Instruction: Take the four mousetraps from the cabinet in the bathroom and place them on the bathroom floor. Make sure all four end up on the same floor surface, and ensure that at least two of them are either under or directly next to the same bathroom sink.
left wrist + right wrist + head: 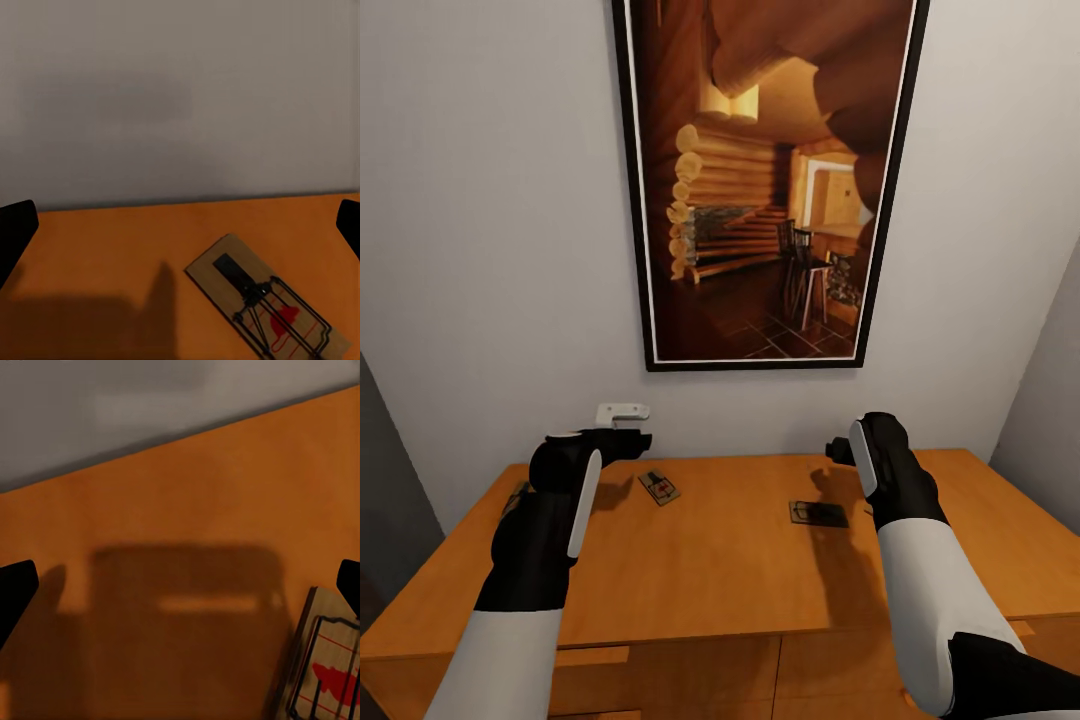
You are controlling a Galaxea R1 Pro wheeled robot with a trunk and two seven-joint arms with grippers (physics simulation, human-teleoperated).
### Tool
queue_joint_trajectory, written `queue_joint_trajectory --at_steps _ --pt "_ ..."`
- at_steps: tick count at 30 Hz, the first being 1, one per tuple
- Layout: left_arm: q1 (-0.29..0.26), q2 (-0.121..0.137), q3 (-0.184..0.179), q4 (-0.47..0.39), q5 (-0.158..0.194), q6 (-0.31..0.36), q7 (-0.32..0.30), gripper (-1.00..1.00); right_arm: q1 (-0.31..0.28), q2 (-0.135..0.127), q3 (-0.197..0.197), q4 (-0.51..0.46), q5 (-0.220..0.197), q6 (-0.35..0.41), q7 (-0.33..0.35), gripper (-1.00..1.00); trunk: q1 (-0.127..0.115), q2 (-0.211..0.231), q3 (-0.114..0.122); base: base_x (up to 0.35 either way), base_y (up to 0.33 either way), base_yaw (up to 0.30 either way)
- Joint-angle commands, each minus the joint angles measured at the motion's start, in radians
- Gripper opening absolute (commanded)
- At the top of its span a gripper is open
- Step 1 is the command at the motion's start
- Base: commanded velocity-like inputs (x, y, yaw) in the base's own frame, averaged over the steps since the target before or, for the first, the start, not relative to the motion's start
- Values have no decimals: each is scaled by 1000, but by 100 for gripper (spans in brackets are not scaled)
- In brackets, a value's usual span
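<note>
On the cabinet (740,560) top, head view: at least three mousetraps, one (658,488) near the left end effector (640,440), another (818,514) beside the right end effector (838,450), one at the far left partly behind the left arm. Left wrist: fingers (15,232) spread, released, trap (266,304) between. Right wrist: fingers (15,589) released, trap (326,660) at edge.

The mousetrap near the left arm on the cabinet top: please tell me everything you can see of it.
The mousetrap is a small flat rectangular plate that looks like tan wood, with dark metal spring wire and a red mark at one end. It lies flat and unheld, turned at an angle to the edges of the cabinet. It rests on the smooth orange-brown top, towards the wall. The left tool is open above the top, not touching it.
</note>
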Motion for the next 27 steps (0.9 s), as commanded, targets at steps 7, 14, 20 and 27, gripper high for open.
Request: queue_joint_trajectory --at_steps 7,14,20,27 --pt "1 -1 -3 -1 -3 4 0 100 -1 1 -2 -1 1 4 -1 100 0 -1 -1 0 0 0" --pt "1 0 -2 -1 -4 2 0 100 -1 1 -2 -1 1 4 -1 100 0 -1 -1 0 0 0" --pt "1 0 3 -1 -5 -1 0 100 -1 1 -2 -1 1 4 -1 100 0 -1 -1 0 0 0" --pt "2 1 7 0 -6 -3 0 100 -1 1 -2 -1 1 4 -1 100 0 -1 -1 0 0 0"
